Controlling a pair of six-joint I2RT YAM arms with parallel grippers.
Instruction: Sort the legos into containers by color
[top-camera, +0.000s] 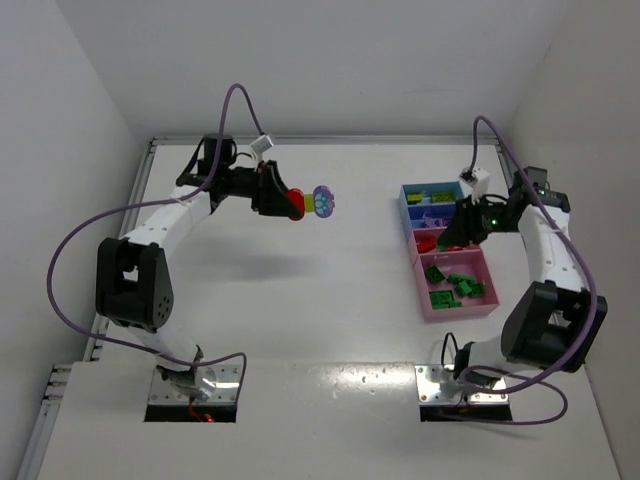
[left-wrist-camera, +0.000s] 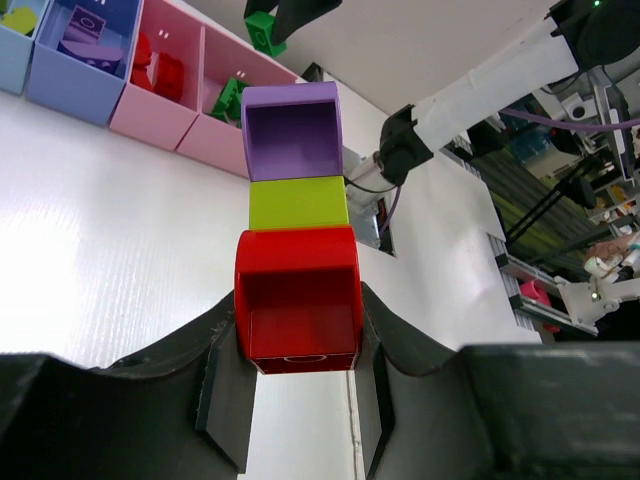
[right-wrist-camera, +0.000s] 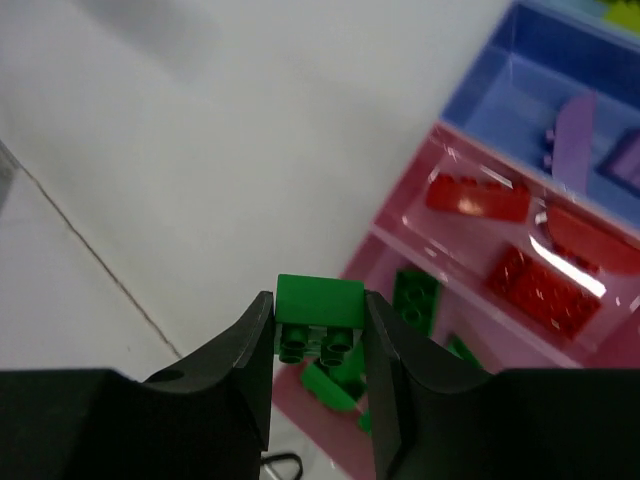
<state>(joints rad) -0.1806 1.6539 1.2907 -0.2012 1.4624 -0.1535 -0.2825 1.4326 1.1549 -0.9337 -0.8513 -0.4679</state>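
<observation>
A flat white tabletop (top-camera: 330, 320) sits between plain white walls (top-camera: 340, 60), with a cluttered dark rack (left-wrist-camera: 545, 200) beyond its edge.

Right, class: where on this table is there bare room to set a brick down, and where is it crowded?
Bare tabletop lies between the left gripper, with its brick stack, and the tray row; more on the trays' near side. Crowded: the trays, under the right gripper holding a green brick.
</observation>
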